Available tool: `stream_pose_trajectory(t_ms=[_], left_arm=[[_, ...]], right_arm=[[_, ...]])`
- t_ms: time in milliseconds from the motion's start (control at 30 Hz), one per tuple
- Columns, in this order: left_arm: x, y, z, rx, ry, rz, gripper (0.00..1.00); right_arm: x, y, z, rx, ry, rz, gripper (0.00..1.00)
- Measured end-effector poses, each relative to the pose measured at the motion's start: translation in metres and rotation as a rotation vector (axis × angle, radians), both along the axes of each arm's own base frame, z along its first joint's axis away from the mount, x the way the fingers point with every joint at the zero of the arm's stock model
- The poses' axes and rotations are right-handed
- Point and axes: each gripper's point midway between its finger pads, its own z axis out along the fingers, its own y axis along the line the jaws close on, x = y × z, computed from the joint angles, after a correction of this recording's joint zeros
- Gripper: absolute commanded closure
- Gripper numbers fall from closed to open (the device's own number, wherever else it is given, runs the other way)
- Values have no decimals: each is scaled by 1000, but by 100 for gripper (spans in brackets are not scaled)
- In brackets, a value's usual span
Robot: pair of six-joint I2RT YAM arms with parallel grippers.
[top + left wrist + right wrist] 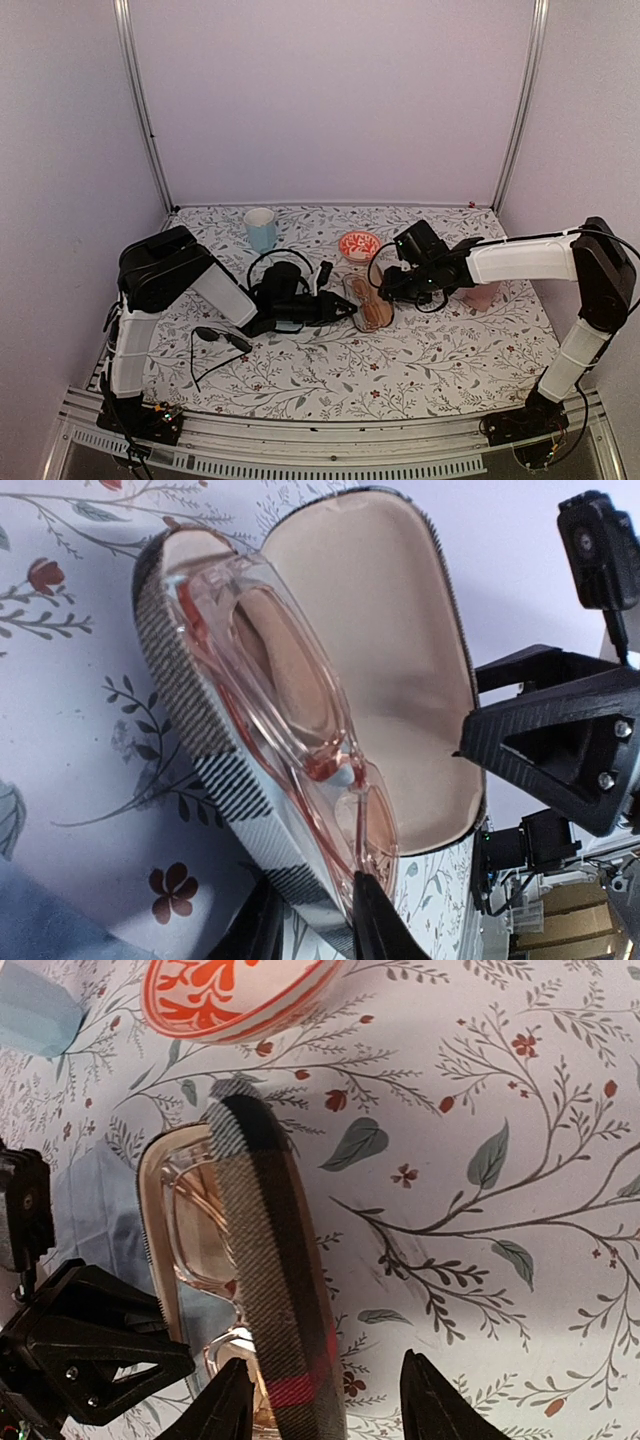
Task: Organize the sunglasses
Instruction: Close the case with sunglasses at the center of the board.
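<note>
The pinkish see-through sunglasses lie folded in the open plaid case at the table's middle. My left gripper is partly open across the case's near wall. One finger sits outside the wall; the other is inside, against the end of the glasses. My right gripper is open and straddles the raised lid, which has a red band. There is a gap on its right side. The black sunglasses lie on the cloth near the left arm, arms unfolded.
A pale blue cup and a red-patterned bowl stand behind the case. A pink case lies partly behind the right arm. The left arm's black cable loops above its wrist. White walls close off the back and sides.
</note>
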Motion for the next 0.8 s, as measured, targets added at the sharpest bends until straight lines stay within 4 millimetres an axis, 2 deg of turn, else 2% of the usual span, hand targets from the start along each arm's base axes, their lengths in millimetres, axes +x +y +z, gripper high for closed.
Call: stream_pose_trajectory(t_ms=[233,467,800], left_arm=[[0,0,0,0,0,0,76],[0,0,0,0,0,0,76],[0,0,-1,2,5,2,77]], right_arm=[[3,16,8,71,-20,49,62],[2,20,8,84,-16,62,69],[4,28,5,49,-32,63,73]])
